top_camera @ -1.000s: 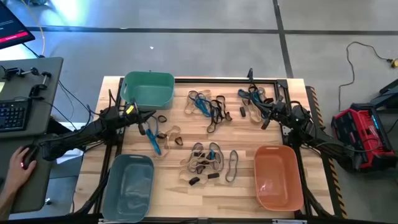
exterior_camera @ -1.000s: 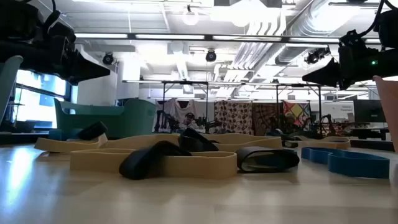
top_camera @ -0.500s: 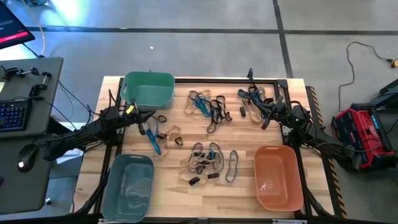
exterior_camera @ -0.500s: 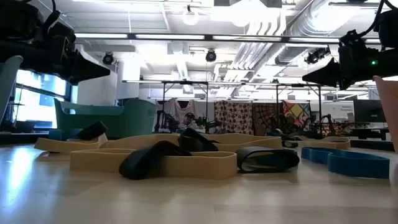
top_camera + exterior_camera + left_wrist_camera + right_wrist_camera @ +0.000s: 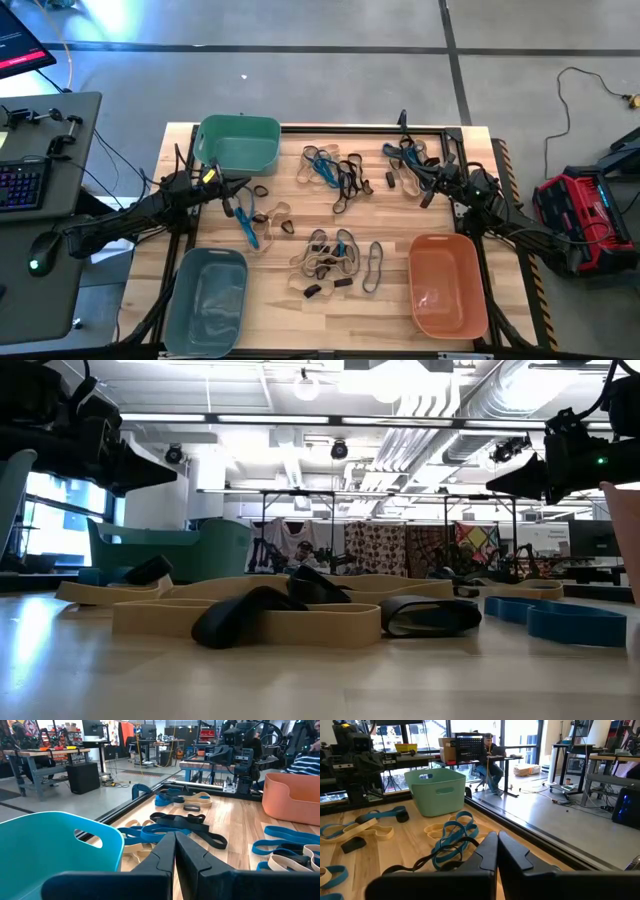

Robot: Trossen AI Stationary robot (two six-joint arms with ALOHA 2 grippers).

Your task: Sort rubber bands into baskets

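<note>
On table: teal basket (image 5: pixel 239 143), grey-blue basket (image 5: pixel 205 300), orange basket (image 5: pixel 447 284), seemingly all empty.

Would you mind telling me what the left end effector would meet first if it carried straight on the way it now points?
Probably none of the rubber bands on the table; the shut left end effector points toward the right arm's side. It seems to point almost level, so it would pass well above them.
</note>
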